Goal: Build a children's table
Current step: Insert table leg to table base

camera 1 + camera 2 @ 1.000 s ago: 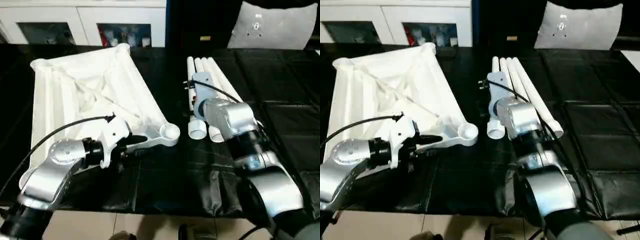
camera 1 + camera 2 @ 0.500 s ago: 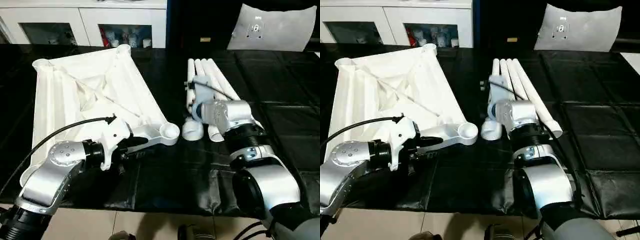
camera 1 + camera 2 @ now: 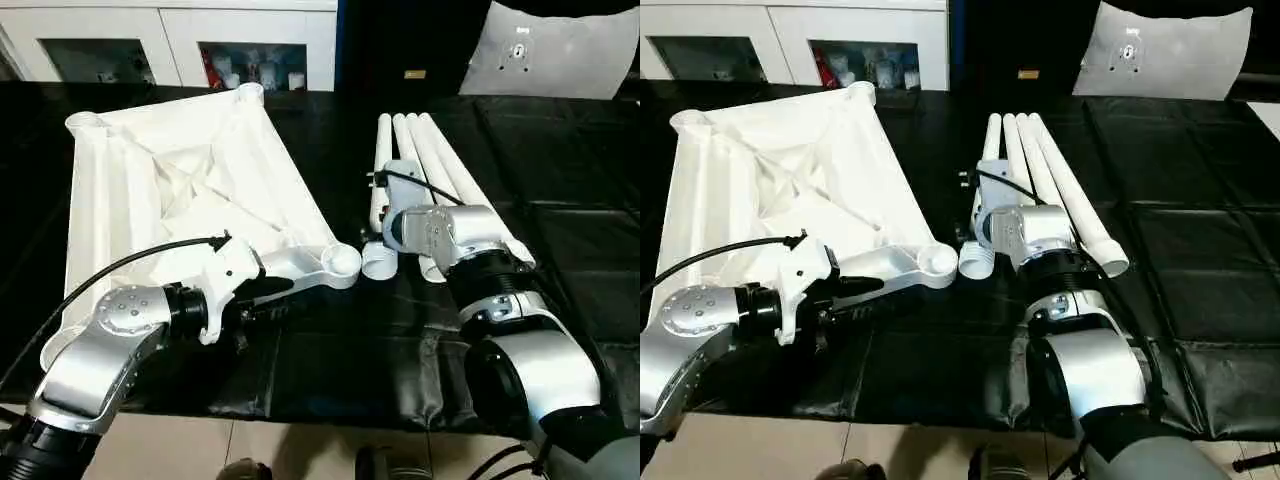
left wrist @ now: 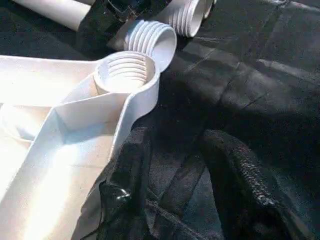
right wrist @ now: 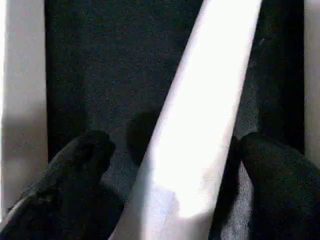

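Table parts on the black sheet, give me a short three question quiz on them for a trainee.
1. True or false: the table top lies with its ribbed underside up.
2. How many legs lie beside the top? A two, B four, C six.
3. Fill in: the threaded end of the leg nearest the top lies next to a corner ____.

Key: 1 true. 2 B. 3 socket.
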You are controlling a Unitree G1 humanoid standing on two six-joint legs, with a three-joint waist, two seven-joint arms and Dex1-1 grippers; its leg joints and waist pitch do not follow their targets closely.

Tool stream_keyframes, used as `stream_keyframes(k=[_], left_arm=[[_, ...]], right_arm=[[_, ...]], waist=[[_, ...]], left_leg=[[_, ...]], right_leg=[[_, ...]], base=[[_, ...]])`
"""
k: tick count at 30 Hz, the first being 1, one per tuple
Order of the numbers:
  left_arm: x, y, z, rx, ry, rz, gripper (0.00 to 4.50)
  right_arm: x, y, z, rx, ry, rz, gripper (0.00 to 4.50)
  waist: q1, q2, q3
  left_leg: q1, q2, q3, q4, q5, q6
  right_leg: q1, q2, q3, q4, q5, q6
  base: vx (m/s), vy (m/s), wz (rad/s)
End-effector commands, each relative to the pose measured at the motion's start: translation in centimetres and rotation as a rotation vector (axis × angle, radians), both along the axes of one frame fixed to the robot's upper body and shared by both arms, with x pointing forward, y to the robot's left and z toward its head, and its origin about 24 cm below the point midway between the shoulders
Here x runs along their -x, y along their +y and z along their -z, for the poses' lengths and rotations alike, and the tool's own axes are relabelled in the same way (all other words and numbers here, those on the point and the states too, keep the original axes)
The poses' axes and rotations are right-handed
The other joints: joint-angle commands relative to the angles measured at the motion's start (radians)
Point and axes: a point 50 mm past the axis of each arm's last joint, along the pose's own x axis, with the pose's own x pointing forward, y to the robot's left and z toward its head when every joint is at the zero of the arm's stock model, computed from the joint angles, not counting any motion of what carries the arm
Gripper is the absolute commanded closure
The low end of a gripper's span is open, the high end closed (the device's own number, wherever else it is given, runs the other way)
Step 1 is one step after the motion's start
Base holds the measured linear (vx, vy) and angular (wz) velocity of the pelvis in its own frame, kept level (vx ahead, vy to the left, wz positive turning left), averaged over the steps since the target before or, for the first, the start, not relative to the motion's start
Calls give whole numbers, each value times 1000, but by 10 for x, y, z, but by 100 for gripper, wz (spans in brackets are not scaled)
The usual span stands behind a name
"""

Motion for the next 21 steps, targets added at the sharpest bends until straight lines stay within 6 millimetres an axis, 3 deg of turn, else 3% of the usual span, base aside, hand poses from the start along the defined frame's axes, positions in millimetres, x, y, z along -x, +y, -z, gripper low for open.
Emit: stream_keyframes(k=[1,14,21], left_arm=[[1,-3,-5,-12,-20,17,259],[-2,-5,-9,-4,-44,12,259],[-6,-8,-11,0,-62,14,259]], right_arm=[[4,2,9,-29,52,2,40],[1,-3,7,-115,30,60,147],[-3,-9,1,-217,-52,126,215]], waist=[[1,3,-73],[2,7,-77],[4,17,-79]], left_leg=[[2,52,1,-67,-95,22],[1,50,0,-64,-71,22],[1,50,1,-62,-66,27]], right_leg=[[73,-60,37,-56,-164,-263],[74,-59,35,-54,-125,-268],[76,-59,34,-52,-87,-281]], base=[[0,0,0],[0,0,0],[0,0,0]])
